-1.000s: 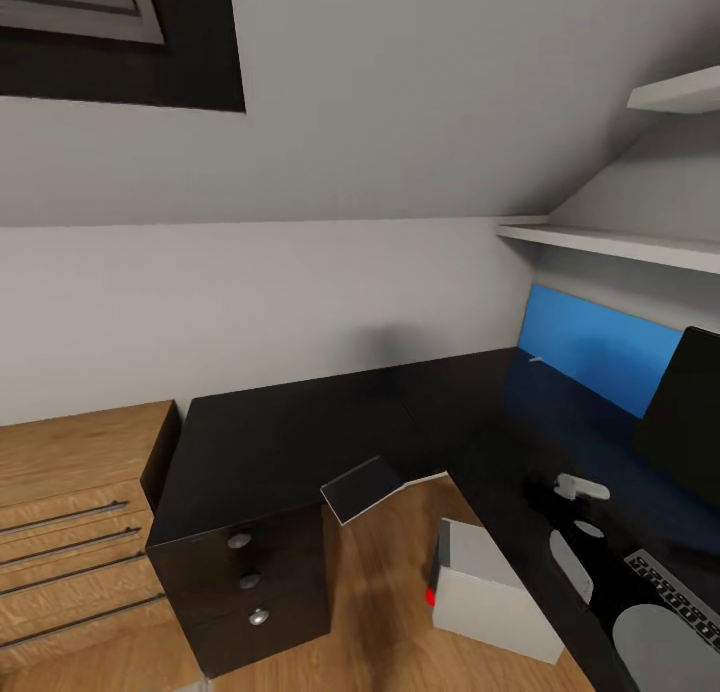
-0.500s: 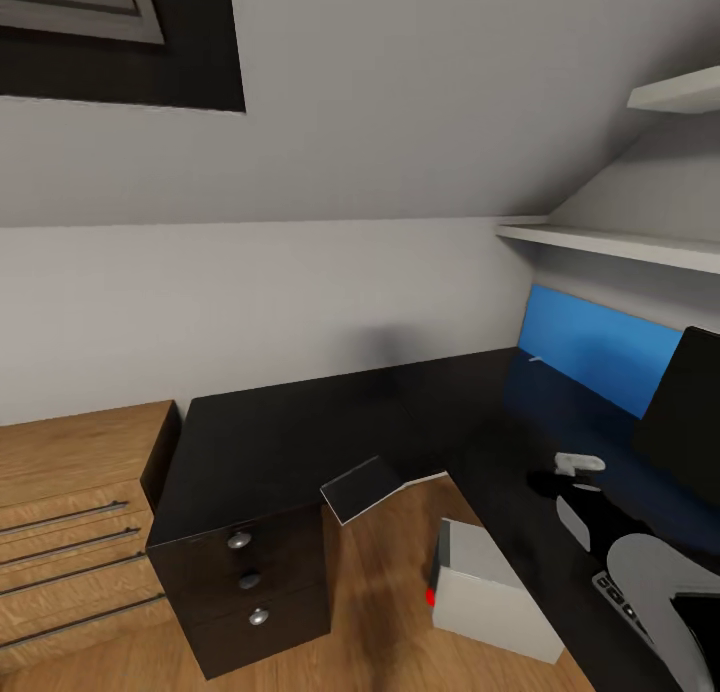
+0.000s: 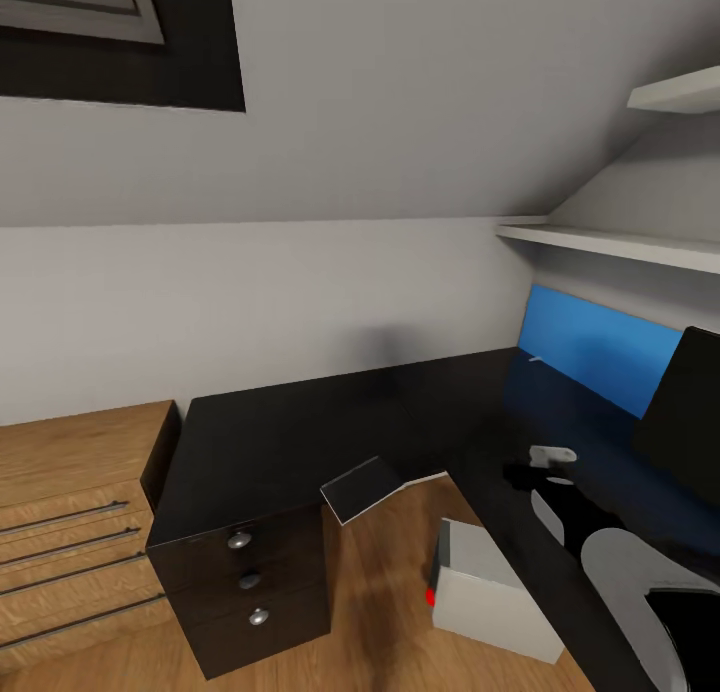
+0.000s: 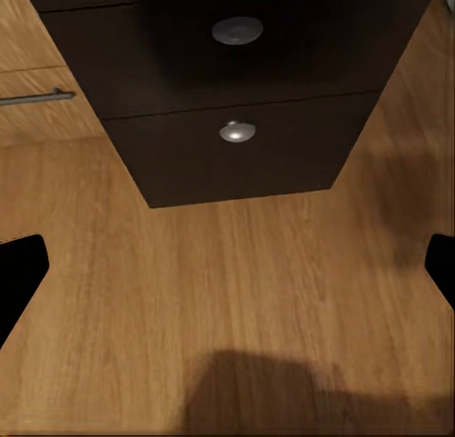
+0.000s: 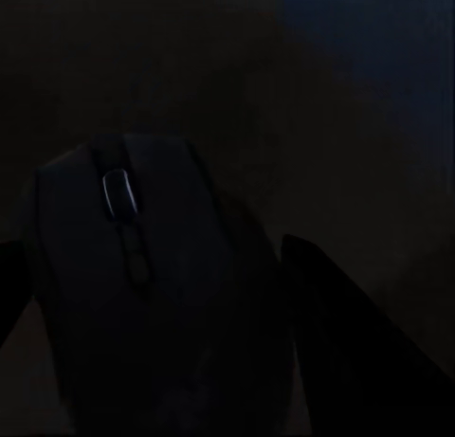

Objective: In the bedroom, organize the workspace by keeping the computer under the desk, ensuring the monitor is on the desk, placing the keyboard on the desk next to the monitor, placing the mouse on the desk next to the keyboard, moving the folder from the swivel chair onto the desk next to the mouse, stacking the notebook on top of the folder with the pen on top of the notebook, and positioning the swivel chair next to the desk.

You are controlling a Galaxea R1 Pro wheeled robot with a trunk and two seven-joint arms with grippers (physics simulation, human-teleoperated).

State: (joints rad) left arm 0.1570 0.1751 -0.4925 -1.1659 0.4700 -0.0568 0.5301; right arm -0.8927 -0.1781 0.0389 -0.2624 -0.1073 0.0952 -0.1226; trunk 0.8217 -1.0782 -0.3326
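1. Head view: the robot is looking down over the black desk [image 3: 290, 432], with the computer [image 3: 490, 587] sitting on the wood floor in the nook under it and the monitor [image 3: 690, 412] standing on the desk at the right edge. The right arm is reaching over the desktop in front of the monitor; the right gripper [image 3: 535, 472] is hanging low over the dark surface, but from here I cannot tell how wide its fingers are or whether they are touching anything. A light wood drawer unit [image 3: 70, 512] is standing beside the desk.

2. Left wrist view: the left gripper [image 4: 227, 266] is pointing down at bare floor in front of the desk's drawers, its two dark fingertips [image 4: 19, 276] spread wide apart with nothing between them — well away from the work.

3. Right wrist view: the picture is very dark. The mouse [image 5: 142, 285] is lying between the two dark fingers [image 5: 351, 333], closer to one than the other, with a gap on the far side — so the fingers are bracketing it without clearly clamping it. Its long axis, scroll wheel forward, is running roughly along the fingers' direction, so closing would squeeze its sides. The right arm is clearly the nearer one for this step.
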